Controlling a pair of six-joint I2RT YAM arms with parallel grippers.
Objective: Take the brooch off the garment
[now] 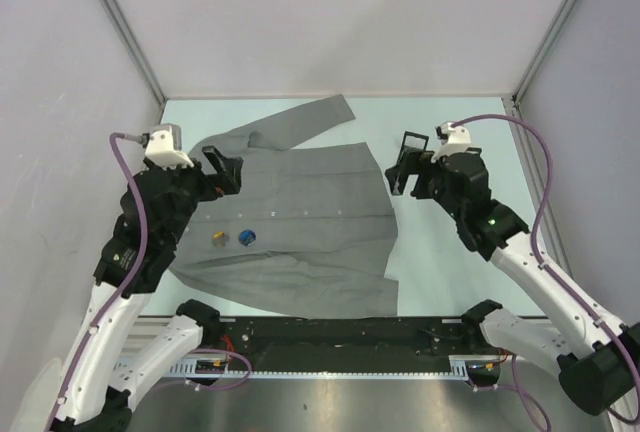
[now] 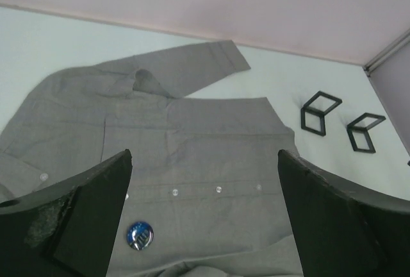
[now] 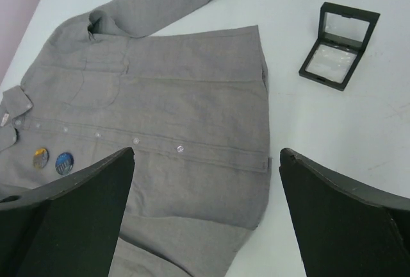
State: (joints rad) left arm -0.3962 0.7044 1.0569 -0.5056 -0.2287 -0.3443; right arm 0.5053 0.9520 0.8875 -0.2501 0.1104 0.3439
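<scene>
Left gripper (image 2: 204, 155): jaws spread wide, nothing between them. It hangs above the left, collar end of the garment (image 1: 300, 202).

Right gripper (image 3: 206, 155): also released and empty, above the right, hem end.

Garment: grey, spread flat on the pale table (image 1: 430, 262), collar left, hem right, one sleeve (image 1: 310, 117) angled to the far side. A row of small pale buttons (image 2: 174, 191) runs left to right.

Brooches: two round ones side by side on the cloth, just near of the button row, close to the collar. The yellow brooch (image 1: 218, 239) is on the left, the blue brooch (image 1: 246, 236) on the right. The blue one carries pale markings, too small to read.

Right of the hem, apart from the cloth: a black-framed case (image 3: 339, 46), lid raised, no lettering legible.
</scene>
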